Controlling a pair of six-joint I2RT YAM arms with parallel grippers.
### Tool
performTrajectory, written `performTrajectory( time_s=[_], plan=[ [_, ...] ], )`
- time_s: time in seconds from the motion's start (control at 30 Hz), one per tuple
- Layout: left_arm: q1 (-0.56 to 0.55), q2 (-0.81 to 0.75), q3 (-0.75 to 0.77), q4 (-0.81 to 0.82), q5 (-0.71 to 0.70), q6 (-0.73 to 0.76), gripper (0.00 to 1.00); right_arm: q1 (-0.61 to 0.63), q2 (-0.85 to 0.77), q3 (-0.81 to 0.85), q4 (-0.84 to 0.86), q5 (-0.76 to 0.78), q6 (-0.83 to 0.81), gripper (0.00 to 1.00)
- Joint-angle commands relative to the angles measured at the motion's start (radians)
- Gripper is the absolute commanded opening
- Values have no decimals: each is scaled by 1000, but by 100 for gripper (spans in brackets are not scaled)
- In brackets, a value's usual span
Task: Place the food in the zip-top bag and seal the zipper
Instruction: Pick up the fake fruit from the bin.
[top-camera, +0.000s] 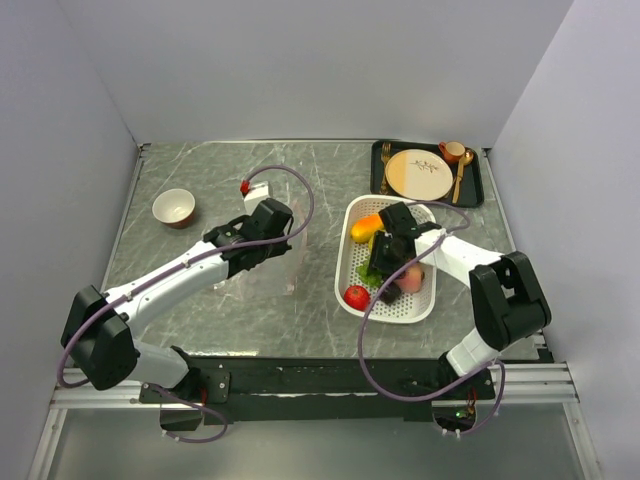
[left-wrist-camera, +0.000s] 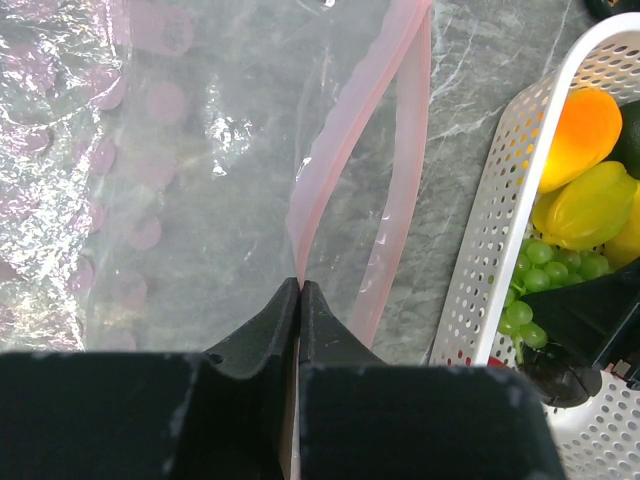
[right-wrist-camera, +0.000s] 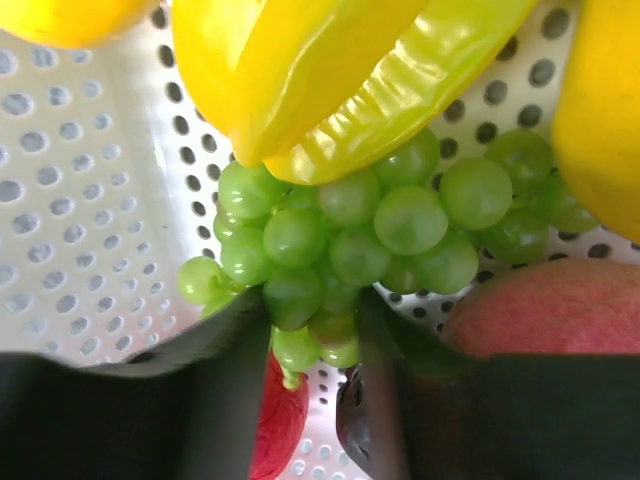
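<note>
The clear zip-top bag lies on the marble table, left of the white perforated basket. My left gripper is shut on one lip of the pink zipper, and the other lip stands apart, so the mouth gapes. In the basket lie the food pieces: orange mango, red tomato and pink peach. My right gripper reaches into the basket, its fingers pressing both sides of the lower end of the green grapes. A yellow fruit lies above the grapes. A small dark piece sits below.
A brown-rimmed bowl stands at the back left. At the back right, a black tray carries a cream plate, a cup and a gold spoon. Walls close in on three sides.
</note>
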Motion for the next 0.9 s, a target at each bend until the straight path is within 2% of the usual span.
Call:
performTrajectory(
  time_s=[0.0,0.17,0.23,0.6,0.73,0.87],
  plan=[
    [4,-13,11,23,10,23,6,3,-52,1,71,2,2,33],
    [6,-7,11,15,4,26,5,3,-132,-4,92,-14,-10,30],
    [6,-7,8,17,5,24,5,3,-166,-7,97,-10,-17,25],
    [6,1,10,20,13,28,4,3,-279,-3,102,-17,-40,25],
    [6,2,10,19,19,24,4,3,-298,0,102,-24,-43,19],
    [7,-2,5,20,21,21,4,3,-310,0,106,-30,-44,18]
  ],
)
